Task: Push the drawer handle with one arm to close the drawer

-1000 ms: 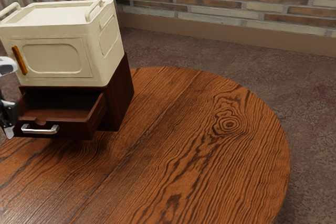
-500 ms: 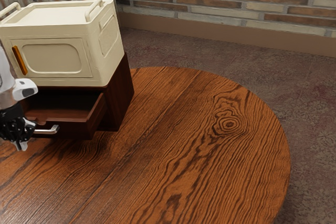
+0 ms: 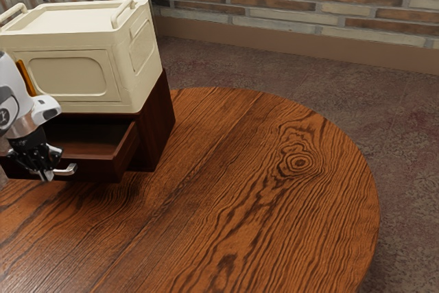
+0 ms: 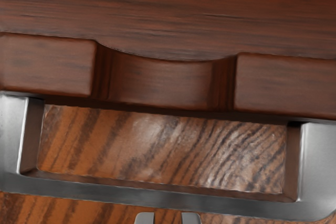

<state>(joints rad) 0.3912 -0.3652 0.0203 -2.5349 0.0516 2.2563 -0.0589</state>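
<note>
My end effector is at the outer side of the silver handle, its two tips slightly apart. The drawer stands pulled out of the dark cabinet on the desk, beneath the cream box

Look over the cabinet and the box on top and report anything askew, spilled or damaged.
Nothing looks spilled, damaged or askew. Only the drawer stands out: it juts from the dark cabinet under the cream box, not yet closed. Its silver handle looks intact.
</note>
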